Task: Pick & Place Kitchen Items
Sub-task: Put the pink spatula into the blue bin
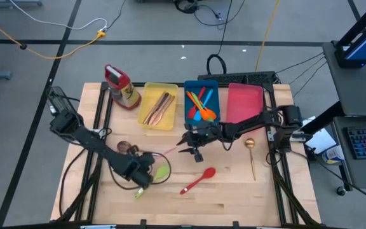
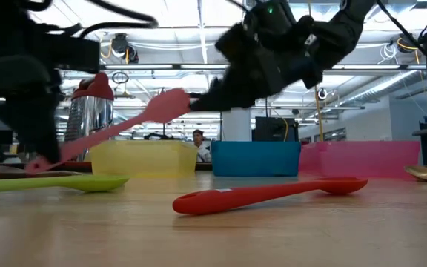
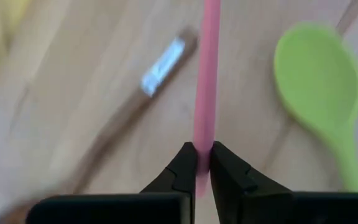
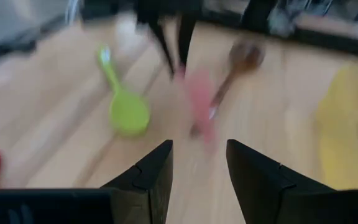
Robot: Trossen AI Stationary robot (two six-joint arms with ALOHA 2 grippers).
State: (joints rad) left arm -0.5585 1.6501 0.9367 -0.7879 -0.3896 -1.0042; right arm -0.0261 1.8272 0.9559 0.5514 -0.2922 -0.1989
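Note:
My left gripper [image 1: 149,163] is at the table's near middle, shut on a pink spatula [image 1: 170,151]. The spatula slants up toward my right gripper [image 1: 188,146], which is open just short of the spatula's broad head [image 2: 170,104]. In the right wrist view the spatula [image 4: 199,102] lies beyond the open fingers. A green spoon [image 1: 156,175] lies flat beside my left gripper. A red spoon [image 1: 199,180] lies flat toward the near edge. A brown wooden spoon [image 3: 157,65] lies under the spatula. My left gripper pinches the pink spatula's thin handle [image 3: 204,146], near its free end, between its two fingers. The handle runs crosswise to the fingers. The spatula is clear of the table and tilted, its head higher than the held end [image 2: 43,159].
A yellow tray [image 1: 146,121] with wooden utensils, a blue tray [image 1: 188,117] with orange, green and blue utensils, and a pink tray [image 1: 243,102] stand along the far edge. A red-capped bottle [image 1: 121,86] stands far left. A gold spoon [image 1: 251,152] lies at the right.

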